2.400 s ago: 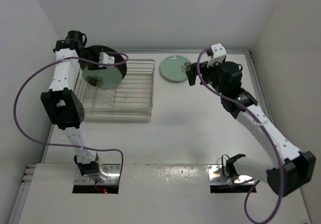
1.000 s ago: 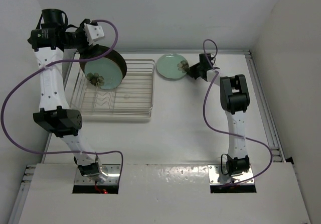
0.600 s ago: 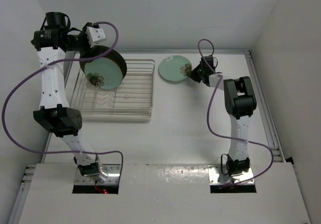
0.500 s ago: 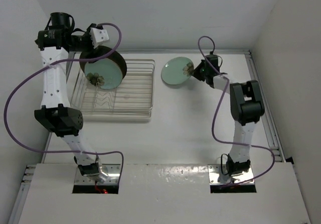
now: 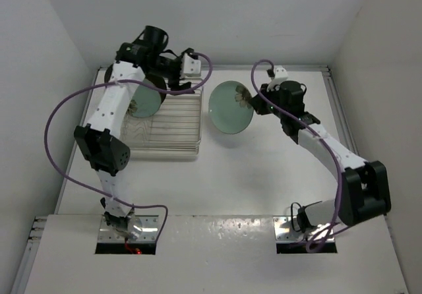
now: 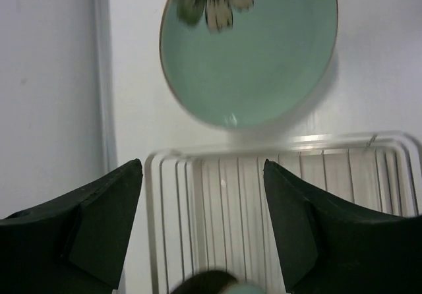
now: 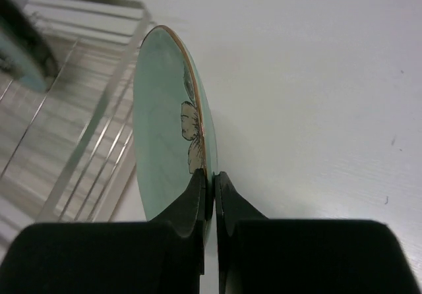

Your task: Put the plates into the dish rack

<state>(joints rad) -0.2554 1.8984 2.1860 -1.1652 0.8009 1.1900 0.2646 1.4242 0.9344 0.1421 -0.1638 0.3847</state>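
Note:
Lifted off the table and tipped on edge just right of the dish rack [image 5: 173, 124] is a mint-green plate [image 5: 230, 107] with a flower mark. My right gripper [image 5: 254, 103] is shut on its rim; the right wrist view shows both fingers [image 7: 198, 198] pinching the plate [image 7: 161, 142] edge. A second mint plate [image 5: 142, 100] and the dark brown plate [image 5: 158, 83] stand in the rack's left part, partly hidden by my left arm. My left gripper [image 5: 177, 75] hovers open over the rack's far edge, empty, with rack wires [image 6: 217, 208] and the held plate [image 6: 254, 50] ahead of it.
White walls close in behind and on both sides. The right half of the rack [image 7: 79, 129] has free wire slots. The brown plate's rim [image 6: 204, 284] sits just below my left fingers. Purple cables loop beside both arms.
The right arm has picked the mint plate up from the table, stood it on edge and carried it toward the rack. The left arm swung from the back-left corner to over the rack.

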